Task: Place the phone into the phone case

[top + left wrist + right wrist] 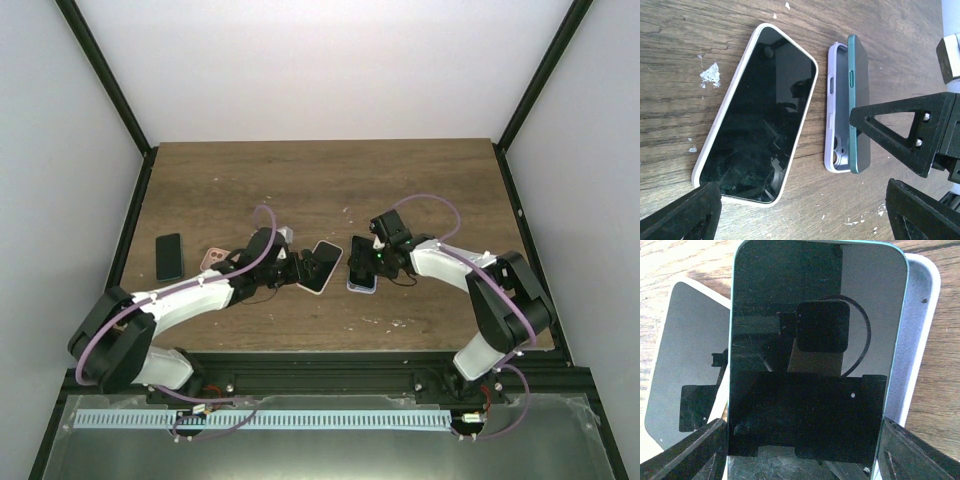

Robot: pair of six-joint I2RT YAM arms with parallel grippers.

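Note:
My right gripper (365, 262) is shut on the sides of a green phone (817, 340) and holds it tilted on edge, with one long side down in a lavender phone case (922, 315) that lies on the table. The phone (860, 95) and the case (832, 125) also show in the left wrist view, with a right finger across the phone. My left gripper (802, 212) is open. Its fingers (680, 215) stand wide apart at the near end of a white-rimmed phone (760, 115) that lies flat, screen up, left of the case.
A black phone (169, 256) lies at the table's left, and a pink case (215, 259) lies beside my left arm. The wooden table (330, 185) has black frame rails along its sides. White specks (710, 75) dot the wood.

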